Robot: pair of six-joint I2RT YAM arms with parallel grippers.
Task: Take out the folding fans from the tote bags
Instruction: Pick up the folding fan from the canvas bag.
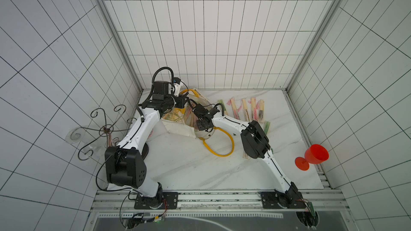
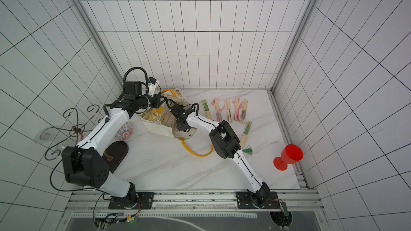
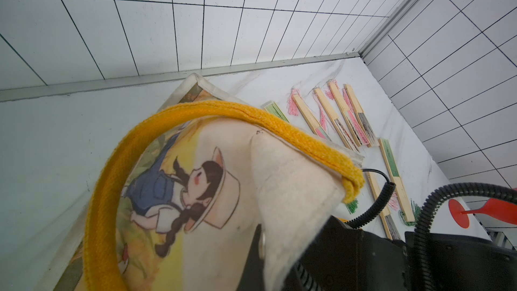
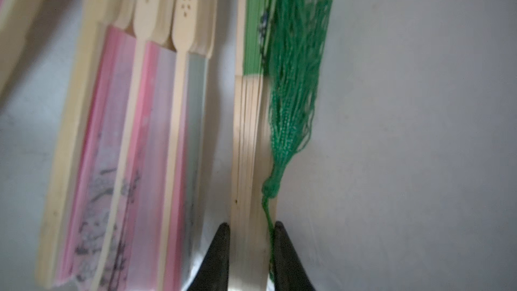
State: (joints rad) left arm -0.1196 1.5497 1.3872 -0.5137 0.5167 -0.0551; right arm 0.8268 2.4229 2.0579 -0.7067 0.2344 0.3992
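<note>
Looked down on a white marbled table (image 1: 178, 170) set inside gridded walls. Found the cream tote bag (image 1: 178, 127) slumped at the back left, with one yellow handle (image 1: 232, 143) looped loose over the marble toward the front. Saw the left gripper (image 1: 183, 102) pressed together on the bag's rim cloth near the other handle (image 3: 117, 163), holding that edge up off the table. Noted a curly wire stand (image 1: 104, 130) off the table's left side, a red goblet (image 1: 315, 154) at its right edge and a patterned bowl (image 2: 123, 132) just beside the left arm. Counted five closed fans (image 2: 228, 113) in a row at the back right, well apart from the bag, and another green one (image 2: 246, 132) nearer the front, partly under the right arm. Traced the right gripper (image 4: 251, 236) into the bag's open mouth and found it pinching the bamboo end of a green fan (image 4: 249, 135), with pink fans (image 4: 117, 135) just beside. Caught the green tassel (image 4: 296, 65) lying along those slats, its cord running down against one jaw.
</note>
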